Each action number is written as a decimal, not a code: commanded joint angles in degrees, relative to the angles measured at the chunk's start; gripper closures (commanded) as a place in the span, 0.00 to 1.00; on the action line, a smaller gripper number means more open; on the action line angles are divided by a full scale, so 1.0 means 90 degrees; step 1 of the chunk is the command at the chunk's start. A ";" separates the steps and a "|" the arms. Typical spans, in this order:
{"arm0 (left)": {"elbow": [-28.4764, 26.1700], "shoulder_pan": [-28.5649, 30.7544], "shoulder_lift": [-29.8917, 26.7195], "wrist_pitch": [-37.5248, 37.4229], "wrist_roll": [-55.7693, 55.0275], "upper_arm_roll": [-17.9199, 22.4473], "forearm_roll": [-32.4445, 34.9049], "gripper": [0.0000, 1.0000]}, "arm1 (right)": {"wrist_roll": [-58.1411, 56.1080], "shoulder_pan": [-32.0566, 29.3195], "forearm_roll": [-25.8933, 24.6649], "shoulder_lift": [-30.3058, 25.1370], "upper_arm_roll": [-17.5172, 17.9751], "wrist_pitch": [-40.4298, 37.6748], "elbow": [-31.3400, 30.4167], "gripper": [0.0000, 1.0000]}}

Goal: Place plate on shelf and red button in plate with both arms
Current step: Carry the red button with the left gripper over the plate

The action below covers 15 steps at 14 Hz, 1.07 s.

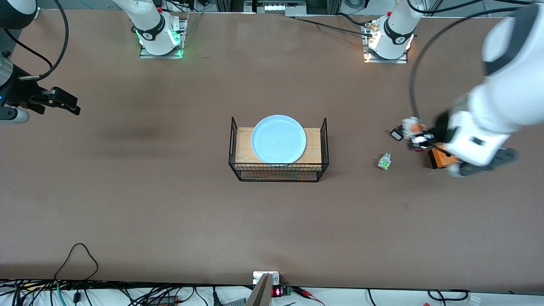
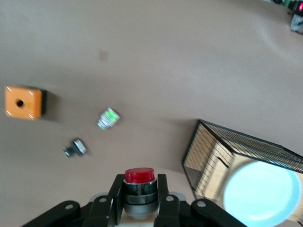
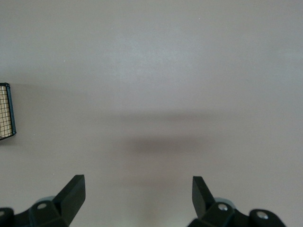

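A: Front view, right arm's end first: right gripper (image 1: 63,102) hangs over bare table, well apart from everything. Right wrist view has its fingers (image 3: 73,189) spread wide, nothing between them, just table (image 3: 156,71) below.

B: Plate?

A: plate (image 1: 278,139) sits flat on the wooden top of the wire rack (image 1: 279,172), mid-table. Also visible in the left wrist view (image 2: 260,194), rack (image 2: 203,146) under it.

B: And toward the left arm's end?

A: Small green-and-clear part (image 1: 384,162) lies on the table, well apart from the rack. Small black part (image 1: 396,134) is farther from the front camera than it. Then the left gripper (image 1: 418,140), up in the air just beside the orange box (image 1: 440,158), which it partly hides.

B: Holding?

A: Pinching the red button (image 2: 139,185). Left wrist view shows both fingers (image 2: 115,196) clamped on its body, red cap poking out past the tips. Same view: orange box (image 2: 22,102), green part (image 2: 108,118) and black part (image 2: 75,148) all apart from each other on the table.
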 commanded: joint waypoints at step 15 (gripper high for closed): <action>0.0004 -0.3108 0.1594 0.1441 -0.4445 0.0142 0.2218 1.00 | -0.0063 -0.0194 -0.0082 0.0057 0.0072 -0.0032 0.0070 0.00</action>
